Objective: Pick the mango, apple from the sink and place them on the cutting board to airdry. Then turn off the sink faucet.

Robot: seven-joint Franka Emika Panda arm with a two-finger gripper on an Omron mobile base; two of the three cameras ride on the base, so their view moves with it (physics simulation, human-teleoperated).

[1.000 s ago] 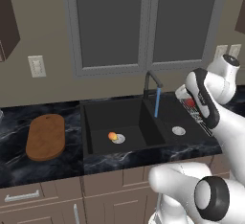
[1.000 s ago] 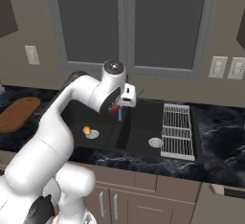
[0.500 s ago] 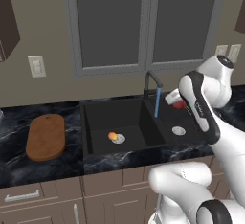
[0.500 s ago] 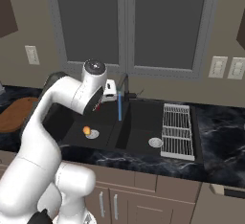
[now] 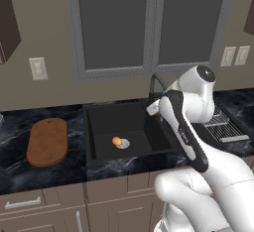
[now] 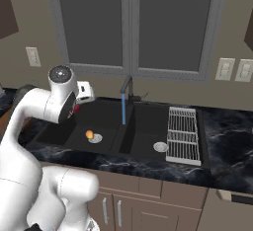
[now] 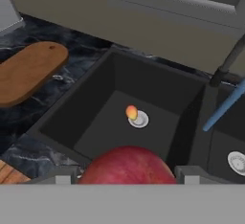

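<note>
Over the left basin of the sink (image 5: pixel 99 127), in the left base view, the gripper (image 5: pixel 158 108) hangs by the sink faucet (image 5: pixel 152 86), a sliver of red at its tip. The mango (image 5: pixel 116 140) lies on the basin floor against the round drain (image 5: pixel 123 143). The cutting board (image 5: pixel 47 141) lies bare on the dark counter (image 5: pixel 39 174) left of the sink. Compared with half a second ago, the gripper has swung left, from the right basin to the faucet side of the left one; mango and board have not moved.

From the right base view, the gripper (image 6: pixel 79 102) sits above the far left of the sink (image 6: pixel 148 126), with a bit of red apple (image 6: pixel 76 108) showing under it. The mango (image 6: pixel 89 134) rests beside the left drain (image 6: pixel 96 137), a blue stream of water (image 6: pixel 123 109) falls from the faucet (image 6: pixel 126 86), and a wire rack (image 6: pixel 183 135) covers the sink's right end. Since the earlier frame the hand has moved further left, past the faucet.

Through the hand view, the apple (image 7: pixel 127 165) fills the lower middle, pinched between the two fingers (image 7: pixel 63 175), above the near edge of the left basin. Beyond it the mango (image 7: pixel 131 112) touches the drain (image 7: pixel 139 119), and the board (image 7: pixel 28 71) lies at upper left, nothing on it
</note>
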